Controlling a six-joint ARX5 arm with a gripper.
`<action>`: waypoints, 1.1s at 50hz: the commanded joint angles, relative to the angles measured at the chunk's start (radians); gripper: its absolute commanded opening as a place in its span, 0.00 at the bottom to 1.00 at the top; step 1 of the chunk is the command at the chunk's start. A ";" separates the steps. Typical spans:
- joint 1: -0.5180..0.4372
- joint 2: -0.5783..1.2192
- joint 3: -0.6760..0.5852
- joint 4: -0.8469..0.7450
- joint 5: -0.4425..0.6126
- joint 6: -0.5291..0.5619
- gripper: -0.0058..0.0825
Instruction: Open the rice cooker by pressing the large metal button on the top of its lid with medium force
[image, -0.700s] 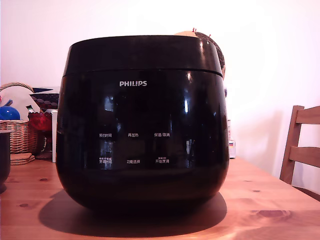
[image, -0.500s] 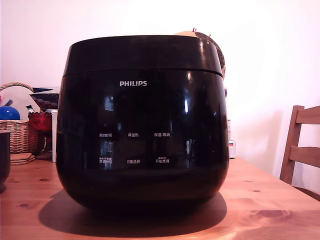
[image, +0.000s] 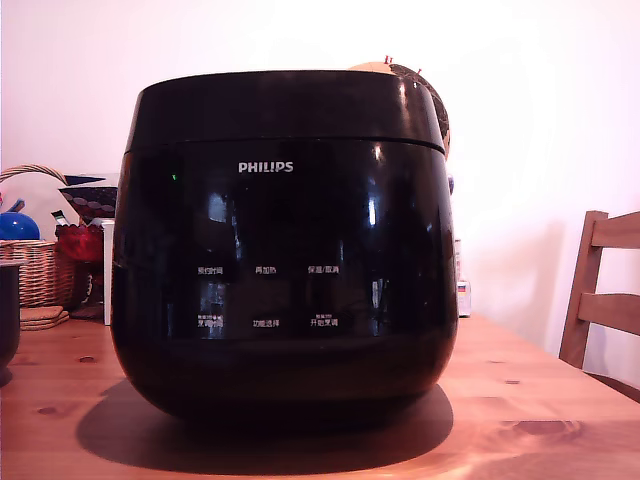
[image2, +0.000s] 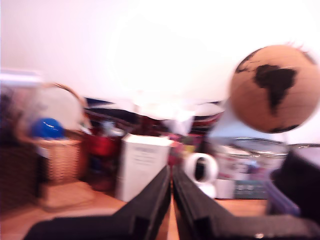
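Note:
The rice cooker (image: 285, 270) fills the middle of the exterior view: glossy black, with a white PHILIPS logo and small white labels on its front. Its lid (image: 285, 105) sits down flat on the body. The top of the lid and any button on it are hidden from this low angle. No gripper appears in the exterior view. In the blurred wrist view my gripper (image2: 171, 175) shows two black fingers (image2: 152, 200) pressed almost together, with nothing between them, pointing at clutter along the wall. A dark mass (image2: 300, 185) at that view's edge cannot be identified.
The wooden table (image: 540, 400) carries a wicker basket (image: 40, 265) with a blue ball at the exterior view's left. A cork globe (image2: 275, 95), a white box (image2: 142, 165) and a small white round device (image2: 201, 170) stand by the wall. A wooden chair (image: 605, 300) stands at the exterior view's right.
The cooker and lid have not moved. A small green glint now shows on the cooker's upper front, at the exterior view's left.

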 joint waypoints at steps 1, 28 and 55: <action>-0.002 -0.009 0.031 -0.003 0.053 -0.045 0.04; -0.160 0.060 0.205 -0.060 0.311 -0.164 0.04; -0.437 0.482 0.359 0.105 0.288 -0.085 0.04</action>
